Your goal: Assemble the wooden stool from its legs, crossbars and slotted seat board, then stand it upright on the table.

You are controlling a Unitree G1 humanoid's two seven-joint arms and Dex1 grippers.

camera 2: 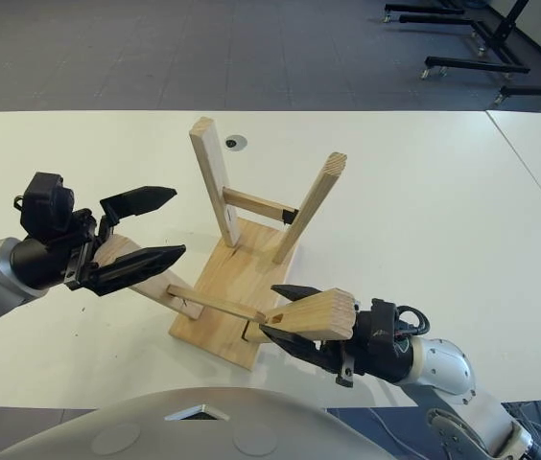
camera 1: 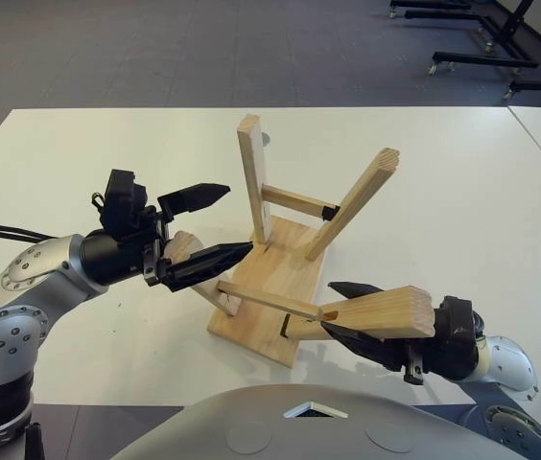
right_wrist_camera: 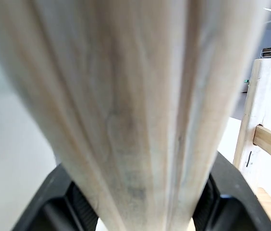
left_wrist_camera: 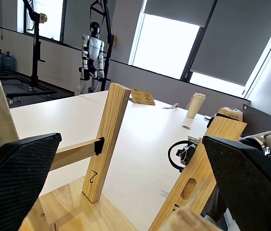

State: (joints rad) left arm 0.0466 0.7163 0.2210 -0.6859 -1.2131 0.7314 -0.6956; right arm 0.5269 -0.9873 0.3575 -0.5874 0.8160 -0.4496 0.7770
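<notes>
The stool is part-built and lies upside down near the middle of the table. The seat board lies flat, and two far legs stand up from it, joined by a crossbar. The near pair is seated too. The near right leg stands up from the board's near end, clenched in the right gripper. A second crossbar runs from it to the near left leg, which stands at the board's left edge. The left gripper is released, its fingers spread on either side of that leg without closing on it. Judgement: the step in hand is pressing the near right leg onto the crossbar's end. Recommended: close the left gripper on its leg first. Hold it steady so the crossbar joint is not levered apart, align the right leg with the crossbar's end, then push it straight on. Risk: the board is unclamped and may slide.
</notes>
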